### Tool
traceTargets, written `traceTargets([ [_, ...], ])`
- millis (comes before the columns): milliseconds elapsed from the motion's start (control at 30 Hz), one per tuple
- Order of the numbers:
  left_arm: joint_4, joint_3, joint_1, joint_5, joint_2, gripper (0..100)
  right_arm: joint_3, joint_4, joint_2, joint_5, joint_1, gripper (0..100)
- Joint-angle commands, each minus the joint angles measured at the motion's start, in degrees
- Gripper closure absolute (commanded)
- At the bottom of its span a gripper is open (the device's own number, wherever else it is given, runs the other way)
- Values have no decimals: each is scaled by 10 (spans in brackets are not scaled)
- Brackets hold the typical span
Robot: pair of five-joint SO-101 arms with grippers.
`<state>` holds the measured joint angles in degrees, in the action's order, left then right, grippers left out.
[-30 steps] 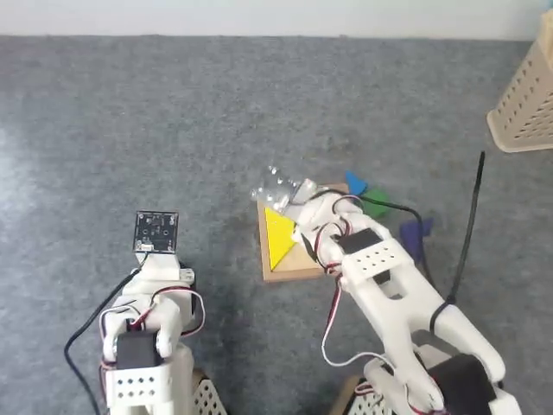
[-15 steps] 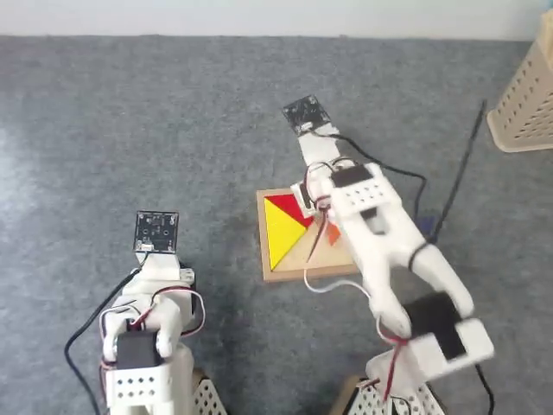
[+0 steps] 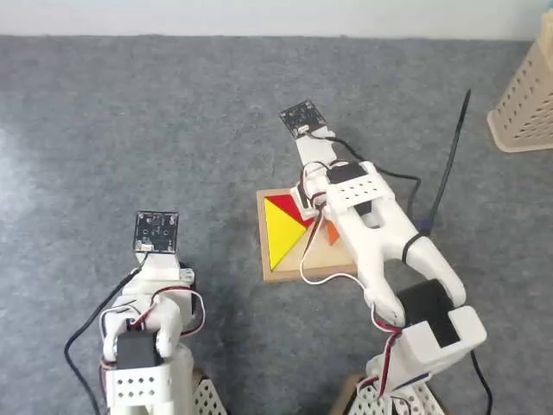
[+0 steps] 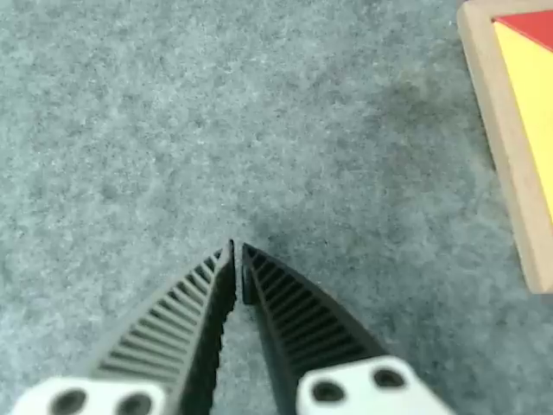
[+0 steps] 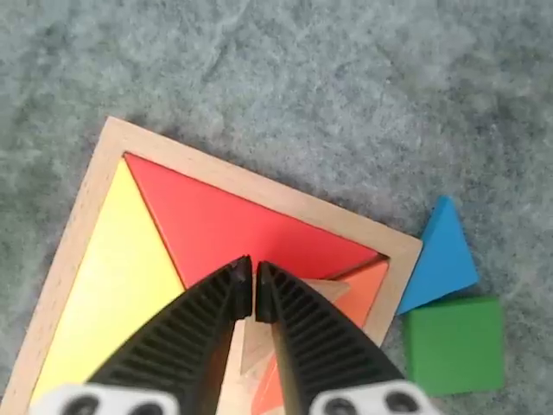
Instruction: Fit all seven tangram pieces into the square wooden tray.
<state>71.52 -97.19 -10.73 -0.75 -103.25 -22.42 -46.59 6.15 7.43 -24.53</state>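
Partly done: seated yellow triangle (image 5: 112, 285), red triangle (image 5: 233, 225) and orange piece (image 5: 363, 290) in square wooden tray (image 5: 88, 194) on grey carpet (image 4: 173, 130); left blue triangle (image 5: 441, 259) and green square (image 5: 455, 346) loose just beside it. Poised right gripper (image 5: 253, 277) above tray, fingers pressed together, empty; left gripper (image 4: 238, 255) likewise closed, over carpet.

Reads as a small robotics lab or maker bench. Evidence: two white printed arms, left arm (image 3: 147, 346) and right arm (image 3: 380, 251), side by side at the table's near edge, with exposed servo wiring (image 3: 321, 186) and bare camera boards (image 3: 156, 232) at the wrists. Grey felt-like mat (image 3: 130, 112) over the table, plain pale wall (image 3: 259, 15) behind. Perforated beige basket (image 3: 527, 95) at the far right edge. Wooden tangram tray (image 3: 262, 242) laid on the mat.
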Motion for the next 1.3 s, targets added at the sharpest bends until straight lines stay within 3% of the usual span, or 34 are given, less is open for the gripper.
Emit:
traceTargets([
  [0,1,7,2,4,-9,988,5,-7,-2,32,-2,991],
  [467,1,7,2,4,-9,988,-42,-6,-33,49,-6,991],
  [700,1,7,2,4,-9,988,-78,61,-98,28,14,991],
  [1267,1,7,2,4,-9,988,-84,64,-74,33,15,991],
])
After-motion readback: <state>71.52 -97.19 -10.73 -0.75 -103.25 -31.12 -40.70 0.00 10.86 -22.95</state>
